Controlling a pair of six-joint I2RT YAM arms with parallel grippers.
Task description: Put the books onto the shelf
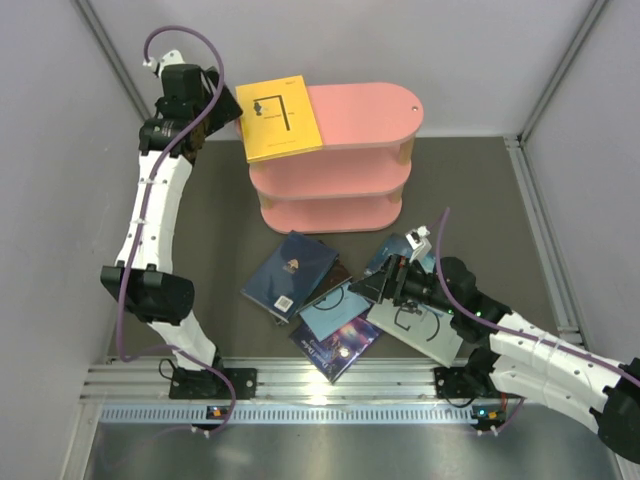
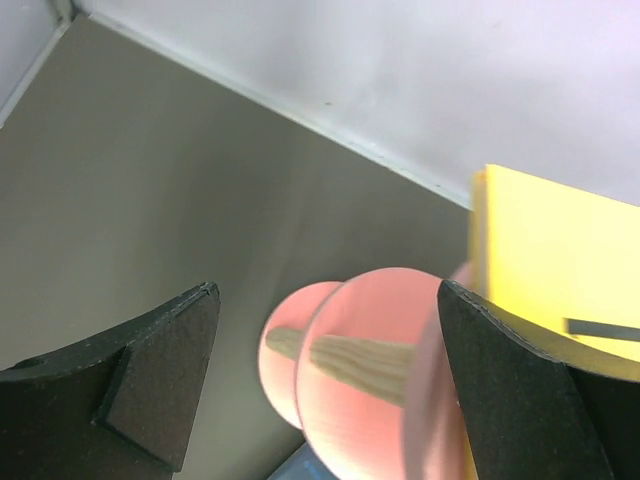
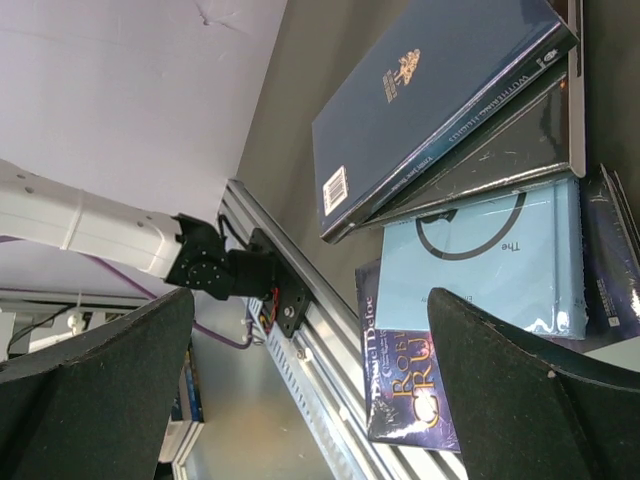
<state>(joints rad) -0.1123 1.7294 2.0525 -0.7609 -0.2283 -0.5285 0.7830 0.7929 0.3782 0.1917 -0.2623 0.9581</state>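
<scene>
Though started, sits far from finished. At far left, shows the left gripper point(image 1: 226, 104) spread wide and empty, just beside the left end of the shelf point(image 1: 365, 110). Next along, counts one placed: the yellow book point(image 1: 283, 117), flat on the top board and seemingly overhanging its left end. Finds nothing on the visible fronts of the two lower boards. Lower down, on the table point(image 1: 200, 230), finds the rest in a loose overlapping heap: navy book point(image 1: 292, 272) uppermost at left, black book point(image 1: 336, 276) peeking from under it, light blue book point(image 1: 335, 305), purple galaxy book point(image 1: 340, 345) nearest the rail point(image 1: 330, 385), teal book point(image 1: 385, 255) mostly hidden, pale grey-white book point(image 1: 425, 330) at right. Ends with the right gripper point(image 1: 385, 283), fingers wide, holding nothing, low over the heap's right side. Judged roughly one in, six to go.
</scene>
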